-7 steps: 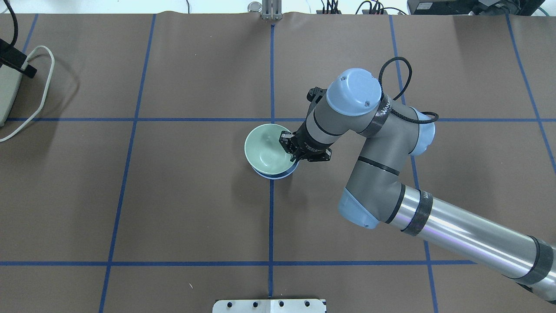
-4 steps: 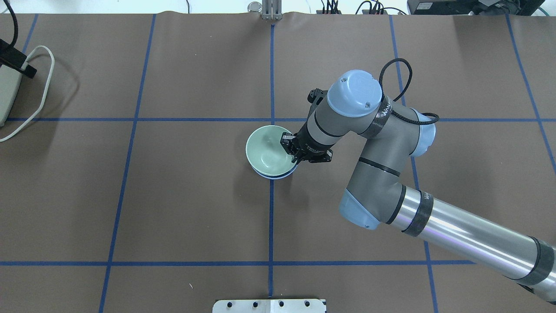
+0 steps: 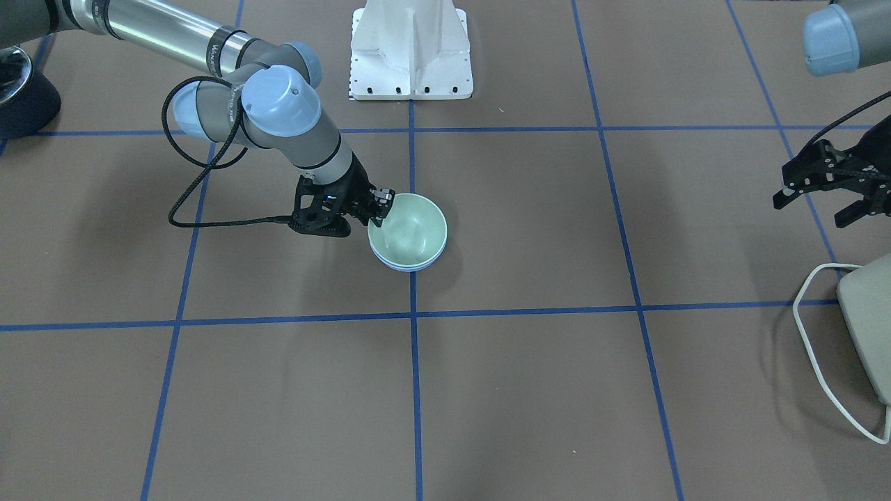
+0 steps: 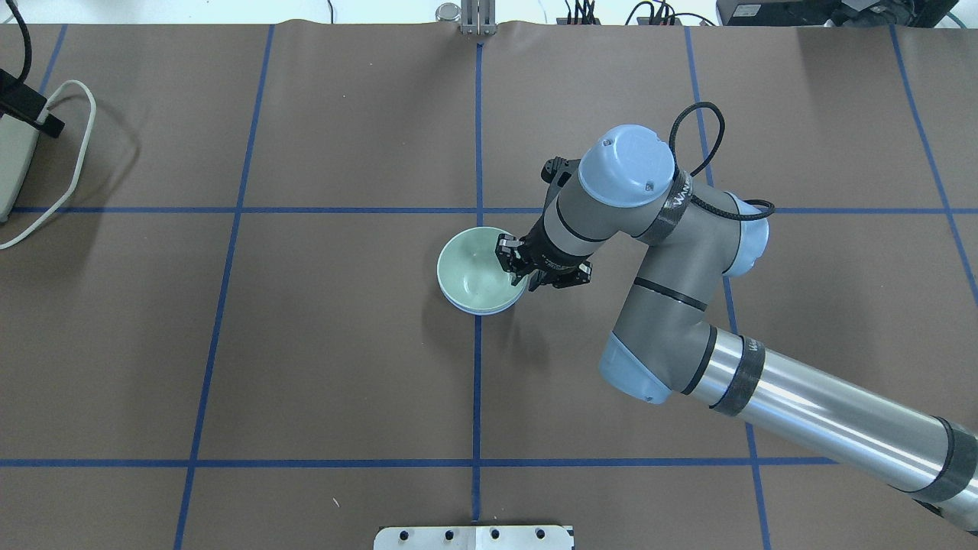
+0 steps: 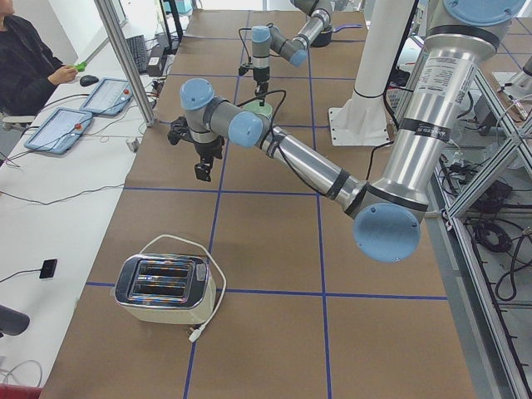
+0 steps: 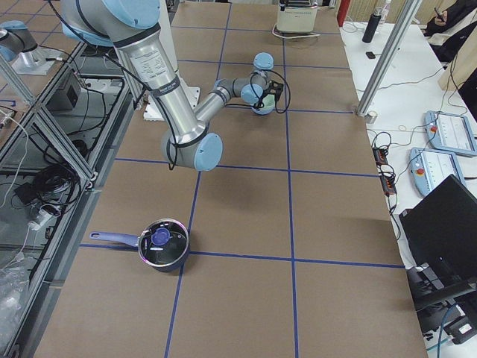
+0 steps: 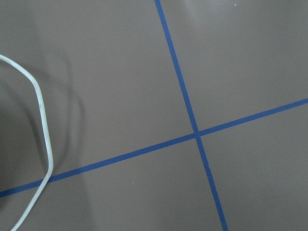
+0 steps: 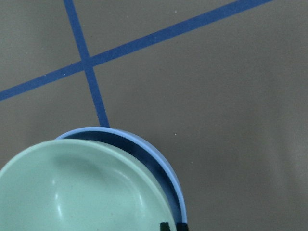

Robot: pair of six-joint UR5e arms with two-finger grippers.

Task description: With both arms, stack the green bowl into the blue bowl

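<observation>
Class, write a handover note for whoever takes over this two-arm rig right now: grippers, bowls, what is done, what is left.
Right gripper: opening, loosening its hold on the green bowl's rim.
Left gripper: open, empty, off to the side above a white cable.
Bowls: the green bowl is inside the blue bowl, off-centre, with a gap on one side; I cannot tell if it is fully seated.
Done: green lowered into blue.
Left: finish releasing the rim, withdraw the right arm, check the stack sits evenly.

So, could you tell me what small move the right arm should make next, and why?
Probably keep opening the right pincer: the pale mint-green plastic bowl it is letting go of at the rim already sits inside the periwinkle-blue plastic bowl, whose rim shows just beneath.
</observation>
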